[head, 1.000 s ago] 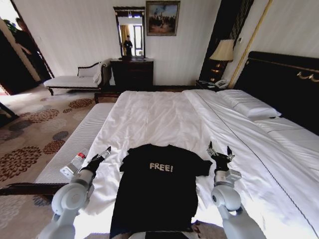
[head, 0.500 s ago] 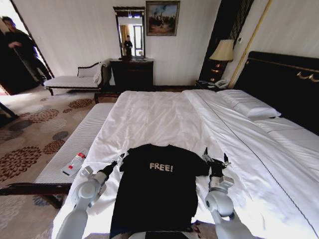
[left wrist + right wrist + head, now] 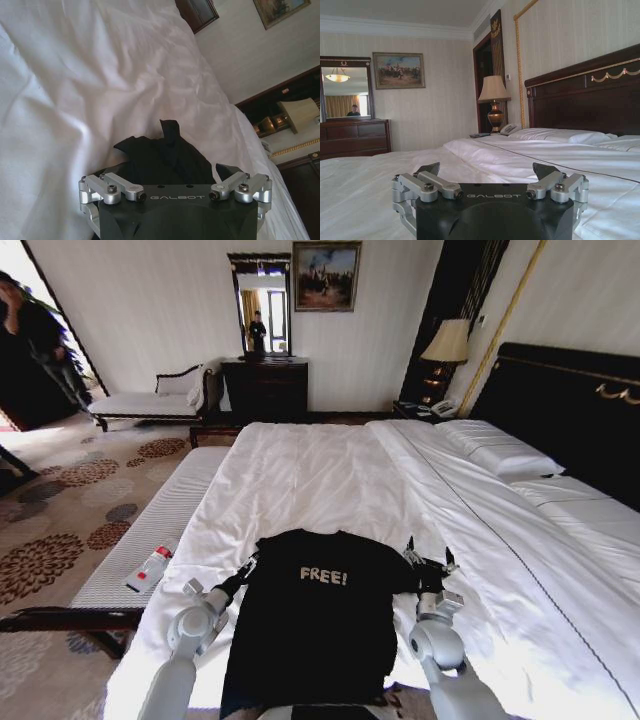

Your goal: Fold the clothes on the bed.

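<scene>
On the bench's white cushioned surface (image 3: 150, 530), left of the bed, a small white-and-red item (image 3: 150, 567) is lying by itself, well apart from the shirt. The left gripper (image 3: 246, 567) is reaching in low over the white sheet, its tip sitting right at the edge of the shirt's left sleeve; in the left wrist view its fingers (image 3: 170, 131) are standing spread apart, with the black sleeve fabric lying between them and one dark fingertip poking up above the cloth, though nothing is pinched. The black T-shirt (image 3: 312, 625) is lying flat and face up at the near end of the bed (image 3: 330, 475), its white "FREE!" lettering on the chest and its hem toward the robot. The right gripper (image 3: 428, 562) is hovering just beside the shirt's right sleeve, over the sheet, and its fingers (image 3: 543, 170) are splayed wide and holding nothing. Farther right, pillows (image 3: 505, 455) are lying against the dark headboard (image 3: 570, 405).
</scene>
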